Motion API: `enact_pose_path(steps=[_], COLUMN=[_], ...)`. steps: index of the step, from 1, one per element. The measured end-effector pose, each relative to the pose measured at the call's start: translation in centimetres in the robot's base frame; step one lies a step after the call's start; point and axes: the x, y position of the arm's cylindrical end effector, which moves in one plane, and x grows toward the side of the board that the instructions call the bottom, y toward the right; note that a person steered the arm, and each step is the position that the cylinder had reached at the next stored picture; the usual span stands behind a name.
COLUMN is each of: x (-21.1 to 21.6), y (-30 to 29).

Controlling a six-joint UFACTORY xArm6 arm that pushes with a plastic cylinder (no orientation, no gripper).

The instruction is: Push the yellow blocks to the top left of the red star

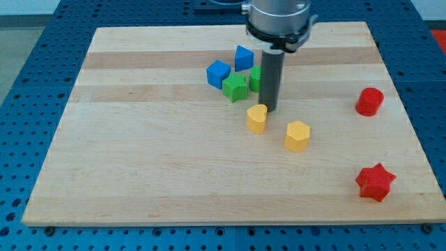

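Note:
A yellow heart-shaped block (256, 118) lies near the board's middle. A yellow hexagonal block (297, 135) lies to its lower right. The red star (375, 182) sits near the board's lower right corner. My tip (270, 110) is down on the board just to the upper right of the yellow heart block, touching or almost touching it. The rod hides part of a green block (256, 78) behind it.
A red cylinder (369, 102) stands at the view's right, above the red star. A blue cube (218, 73), a blue block (243, 57) and a green star-like block (235, 88) cluster just left of the rod. The wooden board (139, 153) ends in blue perforated table.

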Motion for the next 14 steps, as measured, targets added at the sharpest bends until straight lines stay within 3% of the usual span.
enact_pose_path(steps=[1, 3, 4, 7, 8, 9, 10, 12, 14], x=[0.4, 1.5, 2.6, 5.1, 5.7, 3.0, 3.0, 7.0, 3.4], y=[-1.1, -11.0, -9.6, 8.0, 7.6, 2.6, -4.5, 8.1, 4.6])
